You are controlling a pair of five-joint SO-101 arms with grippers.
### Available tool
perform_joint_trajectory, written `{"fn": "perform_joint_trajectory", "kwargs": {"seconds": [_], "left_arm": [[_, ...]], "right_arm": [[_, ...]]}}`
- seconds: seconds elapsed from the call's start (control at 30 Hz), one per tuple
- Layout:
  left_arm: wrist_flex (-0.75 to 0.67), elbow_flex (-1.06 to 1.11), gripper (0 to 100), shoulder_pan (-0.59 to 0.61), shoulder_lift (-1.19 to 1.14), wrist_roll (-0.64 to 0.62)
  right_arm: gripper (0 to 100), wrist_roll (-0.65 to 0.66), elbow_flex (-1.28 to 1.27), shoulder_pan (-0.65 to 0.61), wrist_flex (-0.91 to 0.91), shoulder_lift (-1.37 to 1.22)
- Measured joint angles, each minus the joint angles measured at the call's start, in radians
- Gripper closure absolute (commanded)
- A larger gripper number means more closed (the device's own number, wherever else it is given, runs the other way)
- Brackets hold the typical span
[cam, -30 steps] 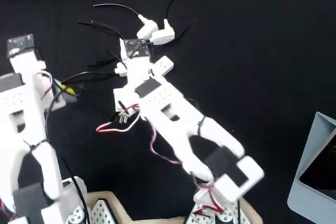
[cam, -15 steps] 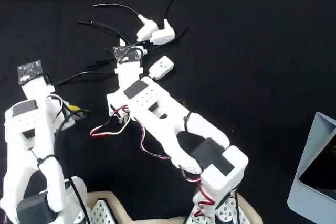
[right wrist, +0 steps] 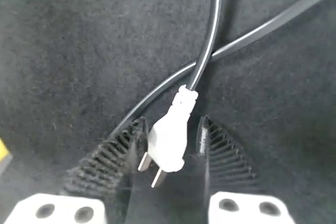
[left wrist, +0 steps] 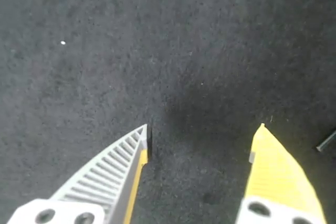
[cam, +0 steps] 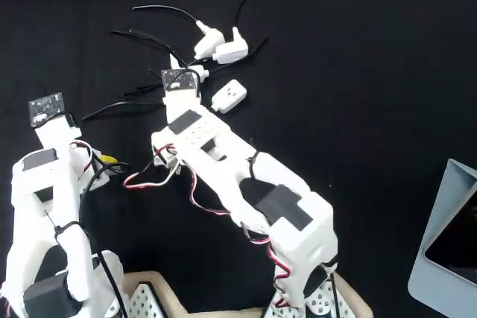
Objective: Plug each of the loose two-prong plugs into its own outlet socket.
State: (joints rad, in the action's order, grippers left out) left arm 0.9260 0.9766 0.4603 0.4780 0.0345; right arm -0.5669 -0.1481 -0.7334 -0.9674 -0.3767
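A white two-prong plug (right wrist: 168,139) on a black cable lies between the fingers of my right gripper (right wrist: 172,120), prongs toward the wrist. One finger touches it and a narrow gap shows at the other, so the gripper is open around it. In the high view this gripper (cam: 175,63) sits left of a loose white outlet socket (cam: 229,96). Farther back lie another white socket (cam: 231,52) and a white plug (cam: 209,35) close together. My left gripper (left wrist: 203,126) is open over bare black cloth, and in the high view its yellow finger (cam: 109,160) shows at the left.
Black cables (cam: 141,35) fan out across the cloth behind and left of the right gripper. A grey-blue box (cam: 447,243) stands at the right edge. The arms' wooden base (cam: 149,288) runs along the near edge.
The right arm has lowered toward the cloth. The left arm has pulled back toward its base and lowered.
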Motion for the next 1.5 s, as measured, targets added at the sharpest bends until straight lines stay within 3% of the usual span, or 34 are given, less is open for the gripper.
{"fn": "perform_joint_trajectory", "kwargs": {"seconds": [0.13,0.53,0.7,0.9,1.13,1.5], "left_arm": [[0.0,0.0,69,0.0,0.0,0.0],[0.0,0.0,69,0.0,0.0,0.0],[0.0,0.002,69,0.0,0.005,0.0],[0.0,0.002,69,-0.029,0.012,0.0],[0.0,-0.069,69,-0.095,0.012,-0.057],[0.0,-0.183,69,-0.299,0.012,-0.172]], "right_arm": [[96.1,0.0,0.015,0.0,-0.025,-0.003],[98.7,0.006,0.017,0.002,-0.025,-0.006],[98.7,0.147,0.015,0.002,-0.078,0.035],[98.7,0.276,-0.144,0.0,-0.04,0.275],[98.7,0.368,-0.482,0.012,0.143,0.655],[98.7,0.384,-0.824,0.054,0.327,1.12]]}}
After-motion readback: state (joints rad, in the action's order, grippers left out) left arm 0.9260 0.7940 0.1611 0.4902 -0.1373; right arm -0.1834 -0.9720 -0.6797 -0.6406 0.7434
